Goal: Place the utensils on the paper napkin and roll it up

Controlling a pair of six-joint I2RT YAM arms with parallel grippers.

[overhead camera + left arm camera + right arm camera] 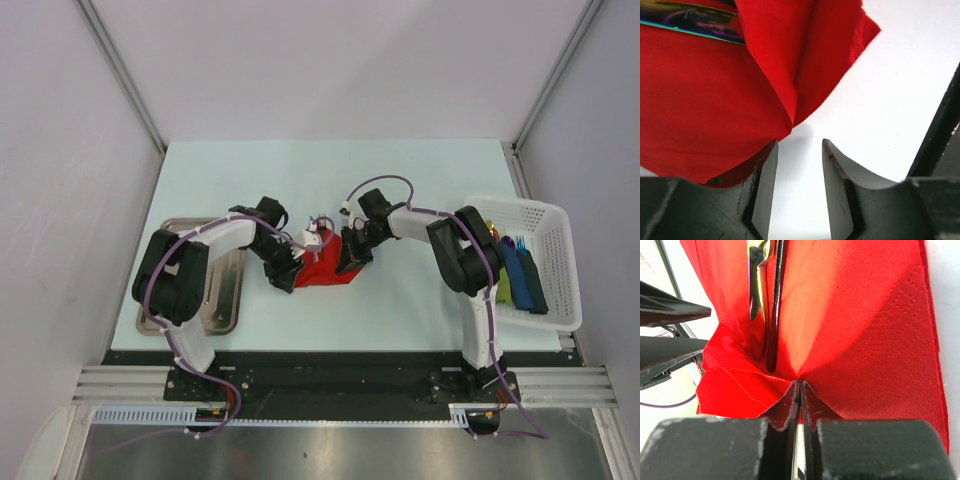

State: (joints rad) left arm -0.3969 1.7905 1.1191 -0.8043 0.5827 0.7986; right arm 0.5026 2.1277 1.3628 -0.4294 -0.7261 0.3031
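The red paper napkin (326, 271) lies bunched in the middle of the table between both grippers. In the right wrist view the napkin (865, 330) is pinched into a fold, and my right gripper (799, 386) is shut on that fold. Dark, shiny utensils (771, 305) lie in the crease just beyond the fingertips. My left gripper (800, 160) stands open at the napkin's (710, 100) left edge, with only bare table between its fingers. The paper drapes over the outside of its left finger. An iridescent utensil (690, 21) shows at the top of that view.
A metal tray (226, 292) sits at the left beside the left arm. A white basket (548, 232) at the right holds a blue roll (524, 277) and a green roll (503, 285). The left gripper's fingers (670, 315) show at the left of the right wrist view.
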